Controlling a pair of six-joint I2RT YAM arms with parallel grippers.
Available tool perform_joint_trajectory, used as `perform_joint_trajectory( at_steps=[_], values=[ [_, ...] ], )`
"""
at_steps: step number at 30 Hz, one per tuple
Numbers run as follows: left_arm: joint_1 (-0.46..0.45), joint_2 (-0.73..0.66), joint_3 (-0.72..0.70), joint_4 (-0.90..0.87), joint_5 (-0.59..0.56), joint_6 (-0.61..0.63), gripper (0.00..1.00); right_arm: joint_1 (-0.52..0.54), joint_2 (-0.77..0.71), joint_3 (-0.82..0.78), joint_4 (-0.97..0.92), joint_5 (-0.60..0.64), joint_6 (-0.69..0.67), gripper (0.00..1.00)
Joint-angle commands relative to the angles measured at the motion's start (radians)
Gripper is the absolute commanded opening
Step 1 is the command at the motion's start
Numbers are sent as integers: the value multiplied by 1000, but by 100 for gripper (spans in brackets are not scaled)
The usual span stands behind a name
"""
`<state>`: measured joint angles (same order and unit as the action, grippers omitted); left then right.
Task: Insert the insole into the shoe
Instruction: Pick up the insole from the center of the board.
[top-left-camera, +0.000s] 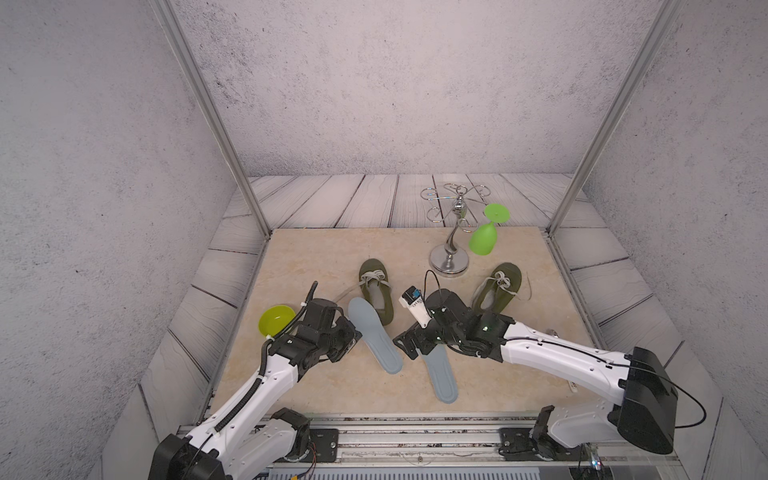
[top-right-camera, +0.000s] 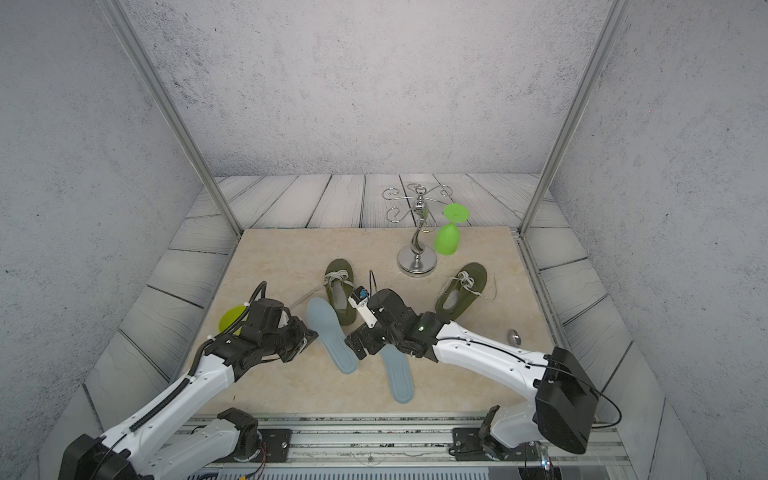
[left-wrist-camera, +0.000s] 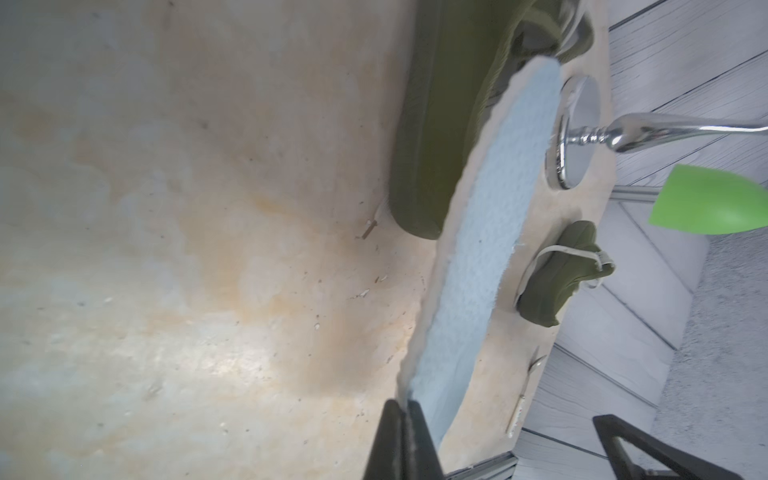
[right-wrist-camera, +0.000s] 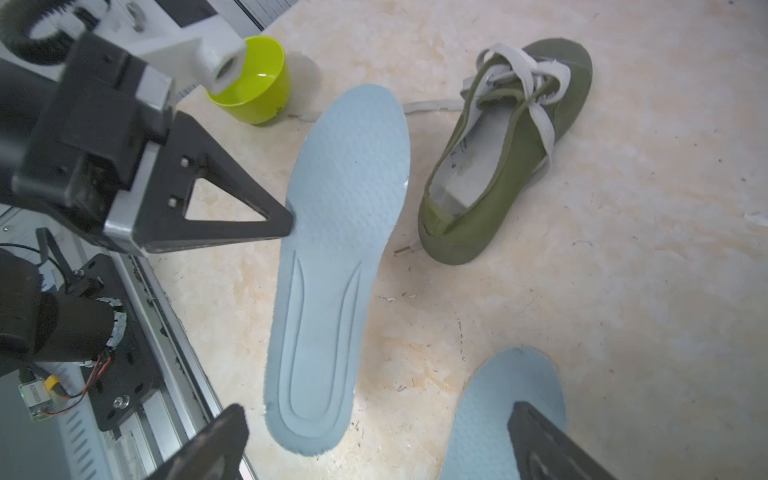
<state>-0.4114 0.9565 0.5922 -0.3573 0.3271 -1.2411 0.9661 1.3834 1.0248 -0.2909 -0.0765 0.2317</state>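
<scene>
Two pale blue insoles are between my arms. My left gripper (top-left-camera: 357, 338) (left-wrist-camera: 405, 409) is shut on the side edge of the left insole (top-left-camera: 374, 336) (top-right-camera: 332, 336) (left-wrist-camera: 490, 216) (right-wrist-camera: 340, 249). That insole's toe end reaches the heel of an olive green shoe (top-left-camera: 376, 291) (top-right-camera: 340, 291) (right-wrist-camera: 498, 158) with pale laces. My right gripper (top-left-camera: 415, 347) (right-wrist-camera: 376, 440) is open, high over the toe end of the second insole (top-left-camera: 442, 374) (top-right-camera: 399, 378) (right-wrist-camera: 498, 407), with nothing between its fingers. A second olive shoe (top-left-camera: 496, 286) (left-wrist-camera: 561, 274) lies to the right.
A chrome glass rack (top-left-camera: 451, 249) stands behind the shoes with a green plastic glass (top-left-camera: 484, 239) hanging from it. A yellow-green bowl (top-left-camera: 276, 320) (right-wrist-camera: 253, 83) sits left of my left arm. A spoon (top-right-camera: 514, 336) lies near the table's right edge.
</scene>
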Motion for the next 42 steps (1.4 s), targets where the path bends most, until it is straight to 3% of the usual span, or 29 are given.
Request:
perform_joint_trajectory(
  at_steps=[1, 9, 13, 18, 22, 28, 33, 37, 42],
  values=[
    [10, -10, -14, 66, 24, -151, 0, 6, -1, 55, -3, 19, -90, 99],
    [41, 63, -30, 266, 111, -369, 0, 5, 96, 280, -197, 21, -288, 99],
    [73, 140, -8, 386, 175, -445, 0, 3, 182, 421, -331, 47, -307, 99],
    [96, 189, 48, 397, 215, -469, 0, -14, 253, 528, -409, 93, -315, 99],
    [111, 215, 40, 476, 262, -525, 0, -59, 335, 658, -534, 17, -296, 99],
    [132, 218, 65, 433, 287, -483, 0, -112, 440, 796, -668, -111, -289, 99],
    [139, 228, 74, 421, 293, -474, 0, -121, 540, 905, -763, -114, -298, 99],
    [147, 237, 46, 483, 294, -530, 0, -119, 534, 864, -708, -85, -319, 99],
    [156, 255, 64, 490, 310, -533, 0, -119, 432, 649, -447, -77, -380, 99]
  ],
)
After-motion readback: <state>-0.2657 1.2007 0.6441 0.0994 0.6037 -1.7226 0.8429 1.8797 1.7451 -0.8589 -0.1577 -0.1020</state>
